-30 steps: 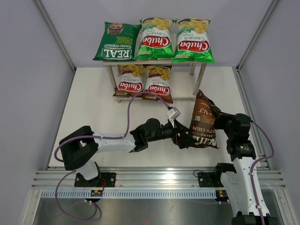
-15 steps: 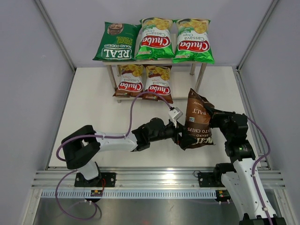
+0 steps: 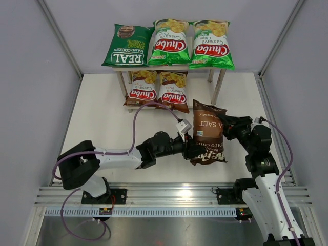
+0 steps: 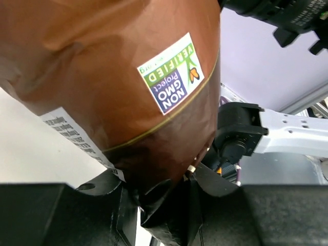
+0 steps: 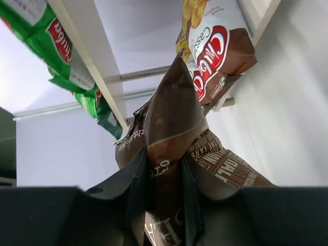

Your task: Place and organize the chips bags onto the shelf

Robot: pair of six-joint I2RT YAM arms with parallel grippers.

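A dark brown chips bag (image 3: 207, 136) hangs upright between my two grippers, in front of the shelf (image 3: 201, 95). My left gripper (image 3: 192, 150) is shut on the bag's lower left corner, which shows crumpled between the fingers in the left wrist view (image 4: 156, 205). My right gripper (image 3: 224, 125) is at the bag's right side. Its jaws stand parted, with a fold of the bag (image 5: 171, 128) still between them. On the top tier lie a dark green REAL bag (image 3: 125, 48) and two green Chuba bags (image 3: 170, 43) (image 3: 211, 45). Two brown-red Chuba bags (image 3: 142, 87) (image 3: 173, 89) fill the lower tier's left and middle.
The lower board's right part (image 3: 201, 95) is bare wood next to a light wood leg (image 3: 218, 88). Grey walls close in the white table (image 3: 102, 123) on the left, right and back. The right arm's body (image 4: 277, 133) is to the right of the bag.
The bag has moved left and turned upright. My left gripper has closed on its lower corner. My right gripper's jaws have loosened around the bag's right edge.
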